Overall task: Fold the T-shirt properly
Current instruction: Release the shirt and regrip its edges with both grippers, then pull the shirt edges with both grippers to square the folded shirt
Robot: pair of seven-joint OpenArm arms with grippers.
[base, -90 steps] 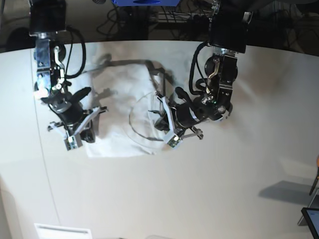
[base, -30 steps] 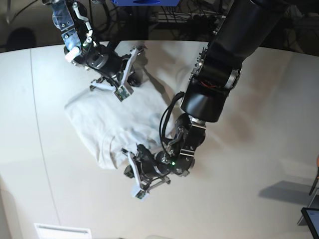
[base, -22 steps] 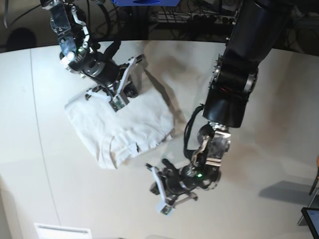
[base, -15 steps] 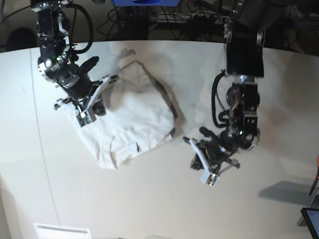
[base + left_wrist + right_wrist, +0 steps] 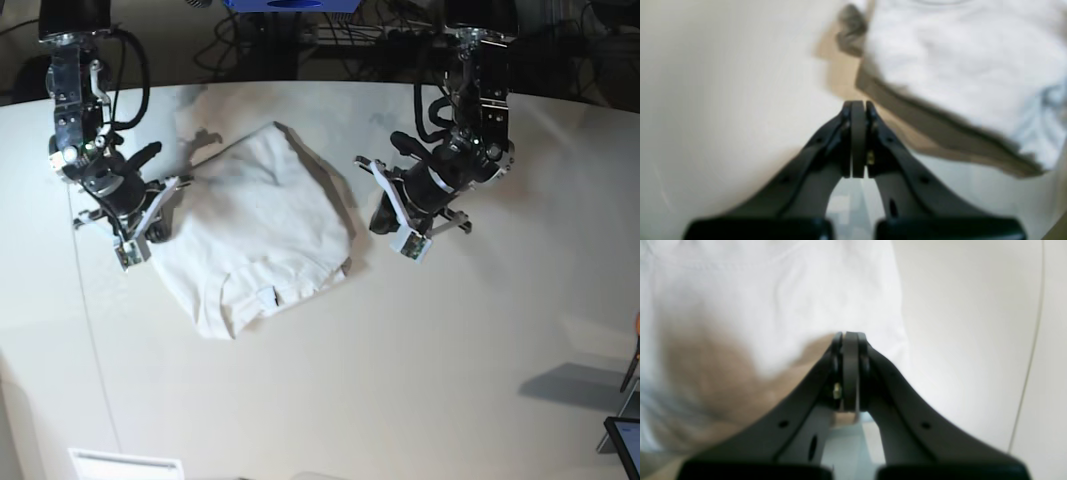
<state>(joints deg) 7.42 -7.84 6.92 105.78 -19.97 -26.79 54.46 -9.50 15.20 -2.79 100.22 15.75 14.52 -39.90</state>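
Table: we see a wide pale table [image 5: 480,380].
Left claw [image 5: 402,222]: pinched together, holding nothing, just beside the shirt's edge.
Right claw [image 5: 140,232]: pinched together and bare, at the other edge.
Shirt: the soft white folded T-shirt [image 5: 250,235] lies between both claws, long way slanting.

The left gripper [image 5: 392,222] has risen from the lower middle of the base view to the right of the T-shirt [image 5: 255,235]. The right gripper [image 5: 140,225] has moved down to its left edge.
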